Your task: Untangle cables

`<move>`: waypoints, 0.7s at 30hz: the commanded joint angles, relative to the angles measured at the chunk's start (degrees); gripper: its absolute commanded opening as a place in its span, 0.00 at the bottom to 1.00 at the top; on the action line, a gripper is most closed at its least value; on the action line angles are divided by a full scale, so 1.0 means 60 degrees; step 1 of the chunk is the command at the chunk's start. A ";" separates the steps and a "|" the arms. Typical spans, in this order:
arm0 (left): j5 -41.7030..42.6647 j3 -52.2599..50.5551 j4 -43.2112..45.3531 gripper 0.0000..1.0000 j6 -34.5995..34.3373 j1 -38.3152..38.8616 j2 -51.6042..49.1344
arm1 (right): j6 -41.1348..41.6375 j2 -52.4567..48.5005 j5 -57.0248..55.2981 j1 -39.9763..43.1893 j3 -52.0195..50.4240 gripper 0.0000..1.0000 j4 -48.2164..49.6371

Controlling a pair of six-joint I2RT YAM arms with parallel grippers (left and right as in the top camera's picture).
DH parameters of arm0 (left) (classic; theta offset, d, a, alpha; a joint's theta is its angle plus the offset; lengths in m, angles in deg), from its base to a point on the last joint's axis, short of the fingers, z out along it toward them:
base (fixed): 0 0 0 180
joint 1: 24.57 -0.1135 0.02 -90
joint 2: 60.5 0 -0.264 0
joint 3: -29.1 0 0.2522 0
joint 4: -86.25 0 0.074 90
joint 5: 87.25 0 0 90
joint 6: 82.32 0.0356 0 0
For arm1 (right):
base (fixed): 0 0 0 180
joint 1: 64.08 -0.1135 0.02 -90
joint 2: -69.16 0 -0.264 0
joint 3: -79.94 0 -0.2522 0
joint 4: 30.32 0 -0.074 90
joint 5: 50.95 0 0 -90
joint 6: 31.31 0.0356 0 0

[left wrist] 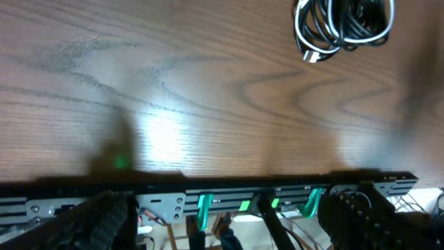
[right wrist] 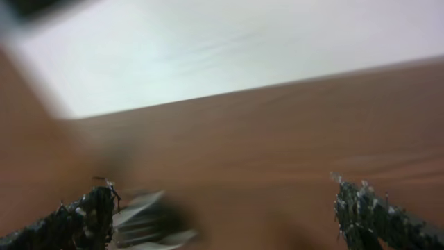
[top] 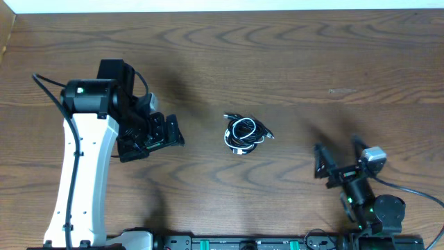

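The cables [top: 244, 134] lie in one small tangled bundle of black and white cords near the middle of the table. In the left wrist view the cables [left wrist: 343, 28] sit at the top right, far from the fingers. My left gripper [top: 166, 137] hovers to the left of the bundle, open and holding nothing; its fingers [left wrist: 97, 222] frame the bottom corners of its wrist view. My right gripper [top: 338, 154] stands open to the right of the bundle, nearer the front edge. Its view is blurred, with a black-and-white smear [right wrist: 146, 222] by the left finger [right wrist: 83, 219].
A black rail with green clips [left wrist: 208, 191] runs along the table's front edge. The left arm's white link [top: 80, 180] stretches from the front edge to the gripper. The wooden table [top: 291, 62] ends at a pale wall along the back.
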 commanded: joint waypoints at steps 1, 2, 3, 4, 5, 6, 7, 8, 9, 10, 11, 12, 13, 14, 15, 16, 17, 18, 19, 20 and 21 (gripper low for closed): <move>0.0197 -0.0361 0.0087 0.94 -0.0007 -0.0018 -0.0018 | 0.3235 0.0062 0.3311 -0.0146 -0.0040 0.99 0.0018; 0.0273 -0.0448 0.0091 0.94 -0.0007 -0.0018 -0.0018 | 0.3391 0.0062 0.3326 -0.0146 -0.0040 0.99 0.0000; 0.0357 -0.0543 0.0091 0.94 -0.0004 -0.0018 -0.0018 | 0.3665 0.0062 0.3348 -0.0146 -0.0040 0.99 0.0007; 0.0437 -0.0645 0.0091 0.94 -0.0004 -0.0018 -0.0018 | 0.3923 0.0062 0.3468 -0.0146 -0.0040 0.99 0.0102; 0.0481 -0.0747 0.0102 0.94 -0.0004 -0.0018 -0.0018 | 0.3960 0.0062 0.3668 -0.0146 -0.0040 0.99 0.0310; 0.0481 -0.0845 0.0117 0.94 -0.0004 -0.0018 -0.0018 | 0.3956 0.0062 0.3989 -0.0146 -0.0040 0.99 0.0769; 0.0477 -0.0933 0.0117 0.94 -0.0004 -0.0015 -0.0018 | 0.3960 0.0062 0.4317 -0.0146 -0.0040 0.99 0.1443; 0.0477 -0.1005 0.0117 0.94 -0.0004 -0.0015 -0.0018 | 0.3978 0.0062 0.4612 -0.0146 -0.0036 0.99 0.2313; 0.0477 -0.1075 0.0117 0.94 -0.0004 -0.0015 -0.0018 | 0.4164 0.0062 0.4860 -0.0146 0.0007 0.99 0.3464; 0.0477 -0.1100 0.0117 0.94 -0.0004 -0.0015 -0.0018 | 0.4317 0.0062 0.4903 -0.0142 0.0087 0.99 0.4189; 0.0477 -0.1129 0.0124 0.94 -0.0004 -0.0018 -0.0018 | 0.4473 0.0062 0.4841 -0.0117 0.0339 0.99 0.5111; 0.0477 -0.1144 0.0146 0.94 -0.0004 -0.0018 -0.0018 | 0.4466 0.0062 0.4765 -0.0084 0.0561 0.99 0.5362; 0.0477 -0.1147 0.0160 0.94 -0.0004 -0.0015 -0.0018 | 0.4437 0.0062 0.4634 -0.0022 0.0896 0.99 0.5366; 0.0481 -0.1147 0.0189 0.94 -0.0007 -0.0018 -0.0018 | 0.4277 0.0055 0.4572 0.0062 0.1268 0.99 0.5249; 0.0481 -0.1144 0.0226 0.94 -0.0007 -0.0015 -0.0018 | 0.4007 0.0033 0.4554 0.0160 0.1683 0.99 0.5064; 0.0481 -0.1144 0.0240 0.94 -0.0007 -0.0015 -0.0018 | 0.3697 -0.0011 0.4554 0.0270 0.2142 0.99 0.4761; 0.0477 -0.1144 0.0266 0.94 -0.0007 -0.0018 -0.0018 | 0.3246 -0.0131 0.4550 0.0437 0.2805 0.99 0.4215; 0.0477 -0.1144 0.0270 0.94 -0.0007 -0.0018 -0.0018 | 0.2852 -0.0277 0.4550 0.0579 0.3348 0.99 0.3687; 0.0477 -0.1144 0.0270 0.94 -0.0007 -0.0018 -0.0018 | 0.2412 -0.0470 0.4550 0.0736 0.3927 0.99 0.3082; 0.0477 -0.1144 0.0273 0.94 -0.0007 -0.0018 -0.0018 | 0.1934 -0.0721 0.4554 0.0900 0.4539 0.99 0.2397; 0.0477 -0.1147 0.0295 0.94 -0.0007 -0.0018 -0.0018 | 0.1450 -0.1020 0.4554 0.1075 0.5187 0.99 0.1617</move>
